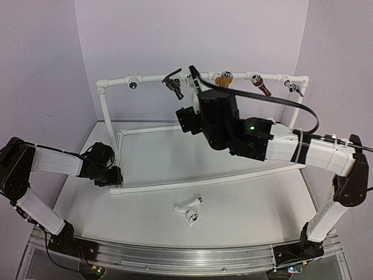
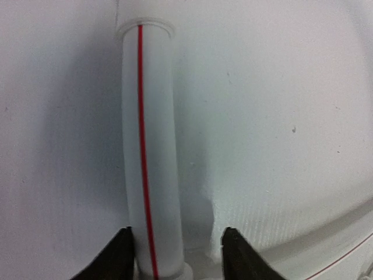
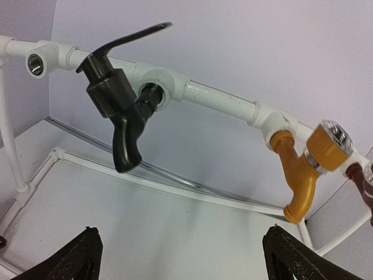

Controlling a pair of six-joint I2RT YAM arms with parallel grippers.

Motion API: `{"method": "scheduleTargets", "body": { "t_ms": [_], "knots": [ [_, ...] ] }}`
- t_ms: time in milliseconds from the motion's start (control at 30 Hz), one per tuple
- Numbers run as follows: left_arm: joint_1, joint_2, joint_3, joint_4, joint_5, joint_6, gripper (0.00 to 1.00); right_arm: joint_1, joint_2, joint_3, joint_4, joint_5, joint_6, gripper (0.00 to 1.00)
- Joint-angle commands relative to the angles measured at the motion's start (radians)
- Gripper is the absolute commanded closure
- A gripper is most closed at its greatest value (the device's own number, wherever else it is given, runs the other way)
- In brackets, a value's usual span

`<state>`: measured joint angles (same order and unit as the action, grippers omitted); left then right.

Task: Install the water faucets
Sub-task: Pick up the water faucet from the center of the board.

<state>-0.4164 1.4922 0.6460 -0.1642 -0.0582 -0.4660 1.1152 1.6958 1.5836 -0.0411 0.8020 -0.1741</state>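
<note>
White plastic pipe frame stands on the table in your top view, with its high rail at the back. The black faucet sits in that rail, left of centre, lever up. The white faucet lies loose on the table in front of the frame, between the two arm bases. Along the rail to the right you have a gold tap, a brown tap and a small grey tap. Your right arm reaches in toward the rail, and your left claw is down at the frame's near left corner.

From the left wrist, your fingers straddle a white pipe marked with a red line. The pipe runs close against the left finger and there is a clear gap to the right one, so the claw is released, not clamping.

From the right wrist, your right claw is spread wide with nothing in it. The black faucet hangs beyond it, seated in a tee fitting, spout down. An unfilled fitting sits further left.
</note>
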Motion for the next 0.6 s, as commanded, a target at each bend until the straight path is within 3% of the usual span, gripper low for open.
{"method": "scheduleTargets", "body": {
  "t_ms": [0,100,233,333,567],
  "knots": [
    [-0.052,-0.068,0.070,-0.005,0.186,0.013,0.36,0.001,-0.183,-0.155,-0.187,-0.084,0.248,0.02],
    [-0.052,-0.110,0.110,-0.062,0.162,0.017,0.21,0.001,-0.260,-0.236,-0.235,-0.129,0.317,0.02],
    [-0.051,-0.224,0.132,-0.135,0.126,0.008,0.10,0.001,-0.294,-0.251,-0.354,-0.174,0.415,0.02],
    [-0.052,-0.345,0.131,-0.183,0.091,-0.001,0.06,0.001,-0.287,-0.220,-0.469,-0.185,0.471,0.02],
    [-0.052,-0.523,0.144,-0.272,0.102,-0.050,0.05,0.000,-0.255,-0.263,-0.502,-0.344,0.528,0.02]
  ]
}}
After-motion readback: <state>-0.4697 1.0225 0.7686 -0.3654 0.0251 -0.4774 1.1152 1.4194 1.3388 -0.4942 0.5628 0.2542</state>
